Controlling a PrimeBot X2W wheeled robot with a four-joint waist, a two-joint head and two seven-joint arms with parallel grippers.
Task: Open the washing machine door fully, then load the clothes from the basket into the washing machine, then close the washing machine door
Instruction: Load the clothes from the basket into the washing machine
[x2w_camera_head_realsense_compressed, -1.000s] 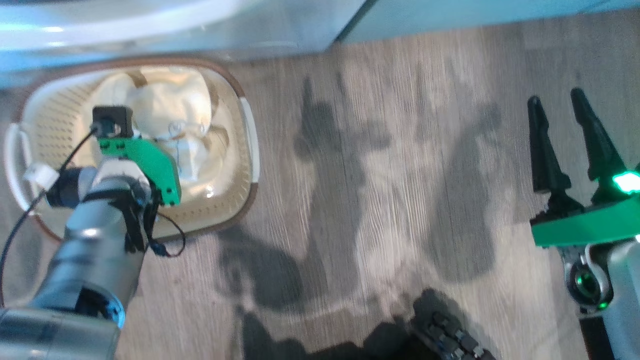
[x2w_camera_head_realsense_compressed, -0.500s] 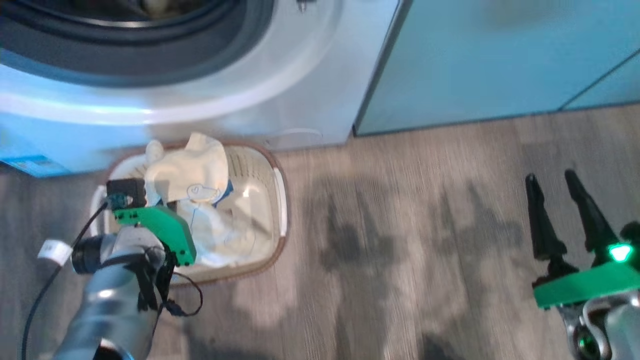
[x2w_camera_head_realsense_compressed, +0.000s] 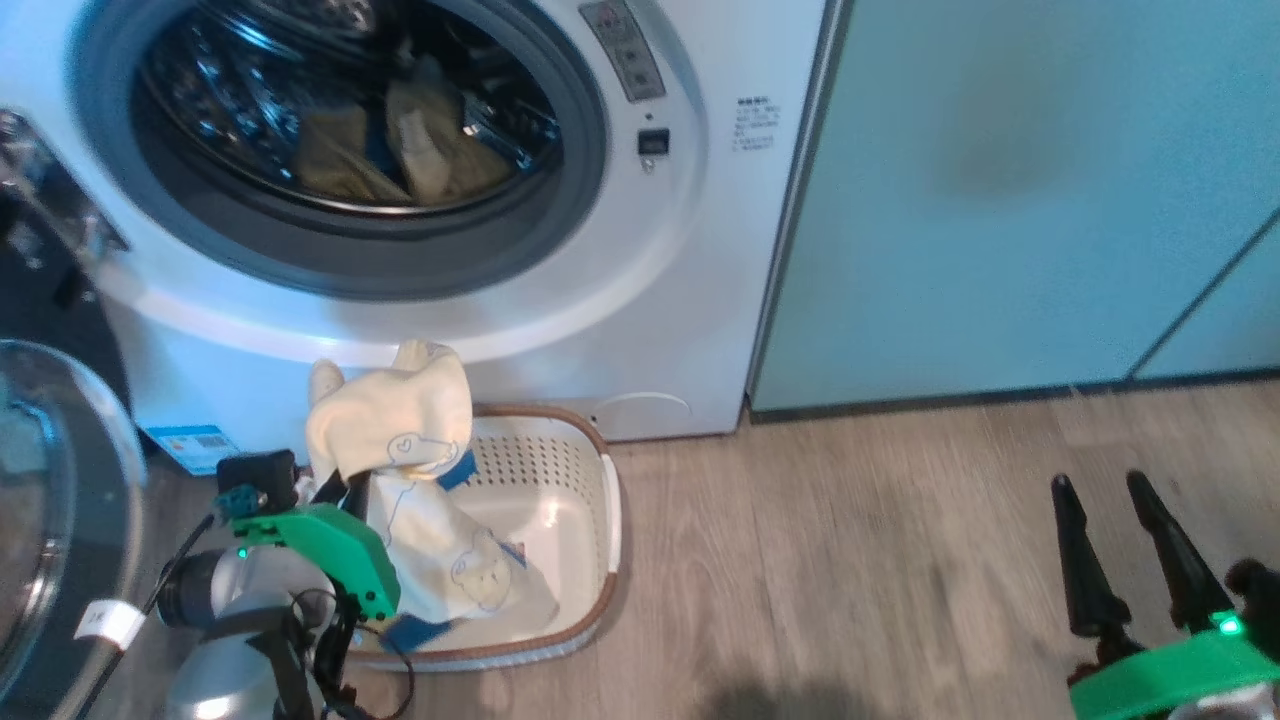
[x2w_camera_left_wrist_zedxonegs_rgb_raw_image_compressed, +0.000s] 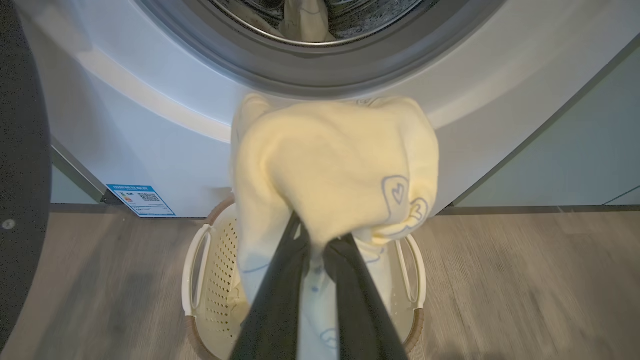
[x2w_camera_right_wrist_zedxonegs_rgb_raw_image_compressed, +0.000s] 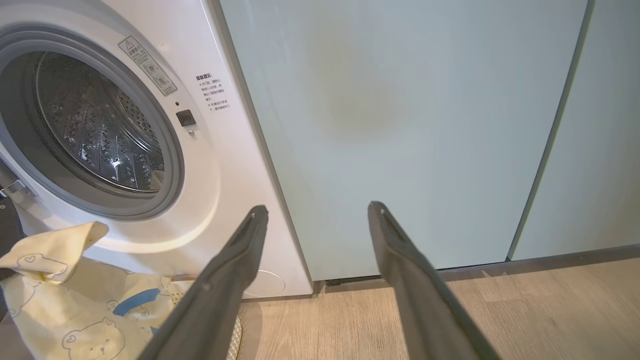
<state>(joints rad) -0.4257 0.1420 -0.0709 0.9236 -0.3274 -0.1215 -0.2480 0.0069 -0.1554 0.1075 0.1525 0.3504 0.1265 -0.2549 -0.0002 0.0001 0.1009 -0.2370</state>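
You're mid-load: the door (x2w_camera_head_realsense_compressed: 60, 520) is hanging open, some clothes (x2w_camera_head_realsense_compressed: 430, 150) are lying inside the washing machine (x2w_camera_head_realsense_compressed: 690, 300), your left hand (x2w_camera_left_wrist_zedxonegs_rgb_raw_image_compressed: 317, 237) is clamping a cloth (x2w_camera_left_wrist_zedxonegs_rgb_raw_image_compressed: 330, 160) just below its opening, and your right hand (x2w_camera_head_realsense_compressed: 1100, 483) is gaping idle.

The washing machine (x2w_camera_head_realsense_compressed: 700, 300) carries a blue label (x2w_camera_left_wrist_zedxonegs_rgb_raw_image_compressed: 141, 200) at its lower corner with a QR code and print too small to read; a long grey sticker (x2w_camera_right_wrist_zedxonegs_rgb_raw_image_compressed: 147, 65) on the ring round its opening bears a warning triangle above tiny lines. On the white front stands a block of small dark characters (x2w_camera_right_wrist_zedxonegs_rgb_raw_image_compressed: 214, 92), probably Chinese, none legible.
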